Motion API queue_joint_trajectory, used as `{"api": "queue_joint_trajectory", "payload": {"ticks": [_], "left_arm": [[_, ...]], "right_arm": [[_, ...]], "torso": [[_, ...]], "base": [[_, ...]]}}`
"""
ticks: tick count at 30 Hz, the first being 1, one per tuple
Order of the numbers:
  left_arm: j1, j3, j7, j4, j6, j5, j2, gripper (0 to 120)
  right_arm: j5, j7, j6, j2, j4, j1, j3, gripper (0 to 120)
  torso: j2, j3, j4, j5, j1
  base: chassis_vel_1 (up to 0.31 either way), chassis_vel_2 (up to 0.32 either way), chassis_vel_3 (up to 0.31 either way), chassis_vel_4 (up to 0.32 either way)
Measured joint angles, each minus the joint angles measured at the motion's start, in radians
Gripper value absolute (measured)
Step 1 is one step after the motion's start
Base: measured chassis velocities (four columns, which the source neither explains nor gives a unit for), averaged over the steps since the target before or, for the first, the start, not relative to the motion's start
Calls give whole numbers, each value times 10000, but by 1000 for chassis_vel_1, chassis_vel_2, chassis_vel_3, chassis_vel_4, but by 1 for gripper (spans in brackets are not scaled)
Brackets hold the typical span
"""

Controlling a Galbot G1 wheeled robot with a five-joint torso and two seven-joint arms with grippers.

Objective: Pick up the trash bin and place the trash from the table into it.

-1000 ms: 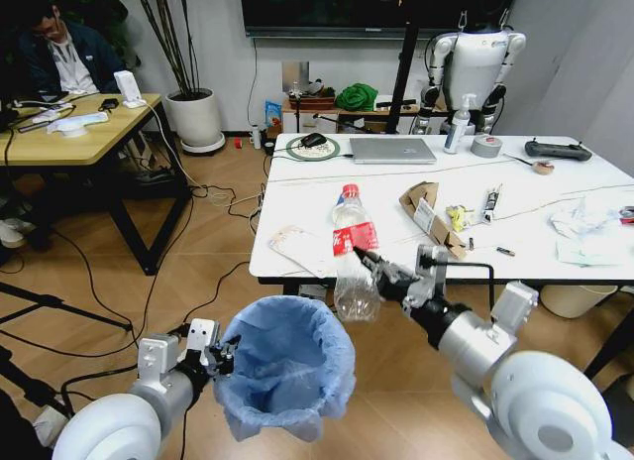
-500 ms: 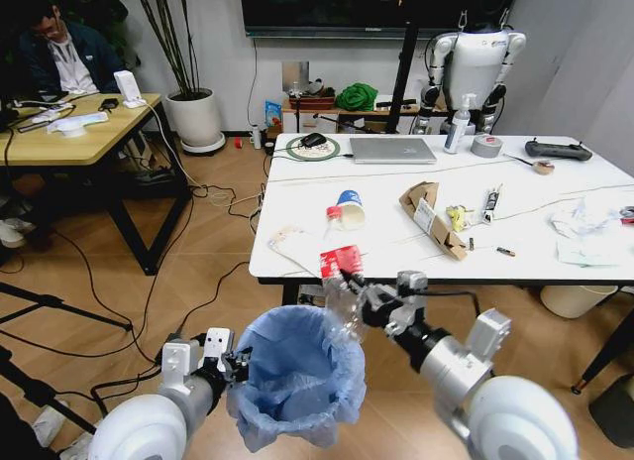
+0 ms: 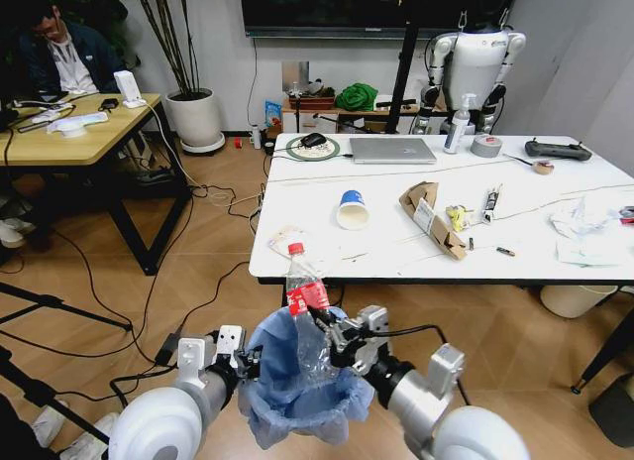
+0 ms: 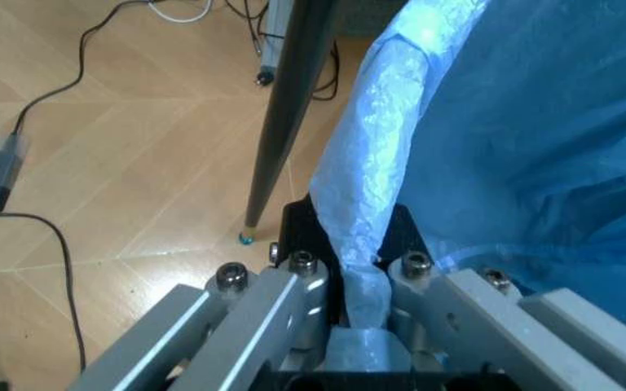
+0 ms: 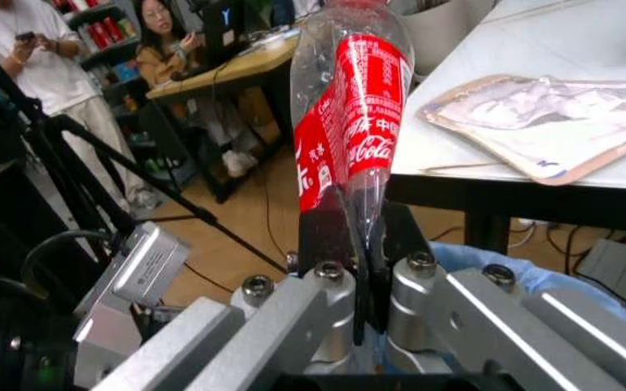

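Note:
The trash bin (image 3: 297, 386), lined with a crinkly light-blue bag (image 4: 509, 122), hangs low in front of the table (image 3: 396, 252). My left gripper (image 3: 241, 362) (image 4: 351, 273) is shut on its bunched rim. The right gripper (image 3: 340, 338) (image 5: 362, 273) is shut on the crushed red-labelled bottle (image 3: 305, 306) (image 5: 351, 138), which stands cap-up with its lower end inside the bin's mouth. On the table lie a white-and-blue paper cup (image 3: 350, 210), a brown cardboard piece (image 3: 431, 217), a flat white packet (image 3: 285, 240) (image 5: 520, 130), small wrappers (image 3: 459, 217) and crumpled tissues (image 3: 580, 227).
A grey laptop (image 3: 392, 150), a tape roll (image 3: 486, 146) and a spray bottle (image 3: 456, 128) stand at the table's far side. A cream bucket (image 3: 570, 299) sits under its right end. A wooden desk (image 3: 69, 133), a plant pot (image 3: 195, 118) and floor cables (image 3: 89, 272) are to the left.
My right gripper has carried the bottle from the table's front edge left and down into the bin's mouth. The left gripper has brought the bin to the right, and the paper cup now shows.

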Motion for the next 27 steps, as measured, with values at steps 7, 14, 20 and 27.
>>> {"api": "queue_joint_trajectory", "payload": {"ticks": [7, 14, 20, 27], "left_arm": [[48, -183, 1, -71, 0, -80, 75, 2], [118, -224, 26, -113, 1, -90, 53, 2], [303, -411, 75, -232, 1, -84, 59, 2], [863, -802, 189, -569, 0, 6, 255, 2]], "right_arm": [[-121, -142, 86, 3, -4, -81, -113, 22], [-160, -201, 201, -87, -9, -116, -126, 45], [-85, -198, 294, -180, 17, -36, 8, 68], [958, 692, 154, -204, 317, 936, 1049, 94]], "torso": [[0, 0, -1, 0, 0], [0, 0, -1, -1, 0], [0, 0, -1, 0, 0], [0, 0, -2, 1, 0]], "base": [[0, 0, 0, 0], [0, 0, 0, 0], [0, 0, 0, 0], [0, 0, 0, 0]]}}
